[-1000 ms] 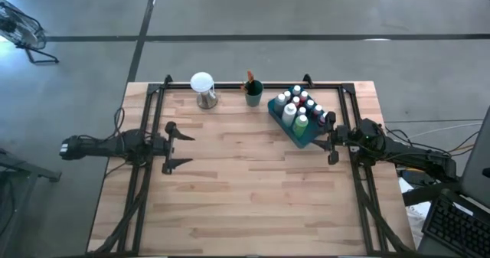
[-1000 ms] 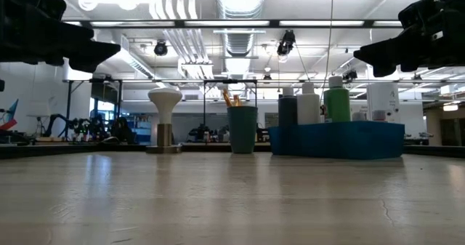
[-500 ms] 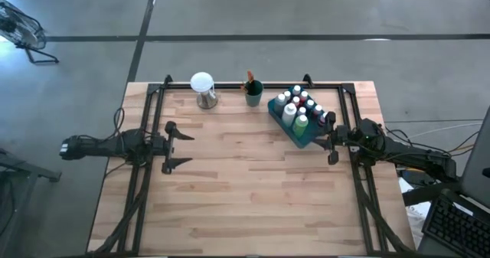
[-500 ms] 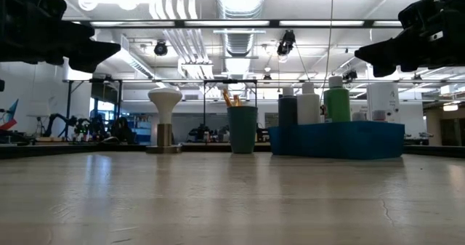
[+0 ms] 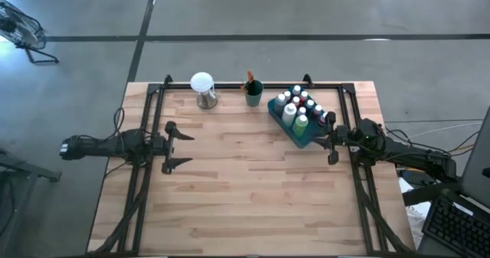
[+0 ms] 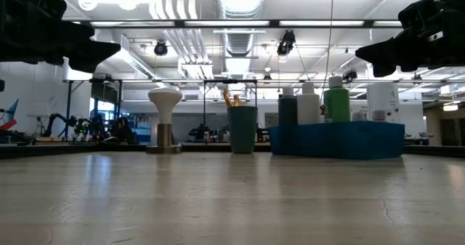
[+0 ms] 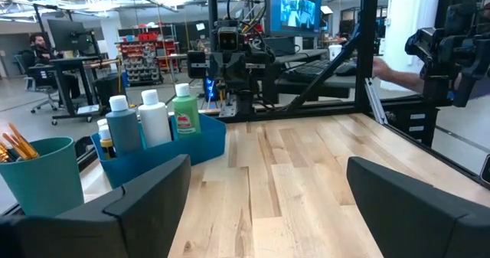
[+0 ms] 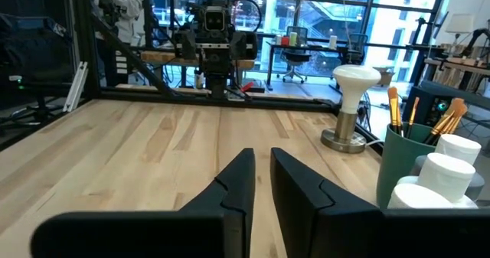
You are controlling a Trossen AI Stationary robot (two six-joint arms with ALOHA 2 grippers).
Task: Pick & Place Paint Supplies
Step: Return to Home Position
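Note:
Several white-capped paint bottles (image 5: pixel 297 105) stand upright in a blue tray (image 5: pixel 308 138) at the table's far right, also seen in the low view (image 6: pixel 312 103). Brushes (image 8: pixel 429 116) stick up out of a teal cup (image 5: pixel 253 97) left of the tray. My left gripper (image 5: pixel 172 145) hovers level over the table's left side, open and empty, with the bottles (image 7: pixel 153 120) far ahead of it. My right gripper (image 5: pixel 331 143) hovers level just near of the tray. Its fingers (image 8: pixel 241 174) are shut to a narrow slit with nothing between them.
A round white-topped object on a metal base (image 5: pixel 202 89) stands at the far edge, left of the cup. A dark metal frame (image 5: pixel 145 135) runs along the table's left, right and far sides. Bare wood (image 5: pixel 245 189) spreads between the arms and toward the near edge.

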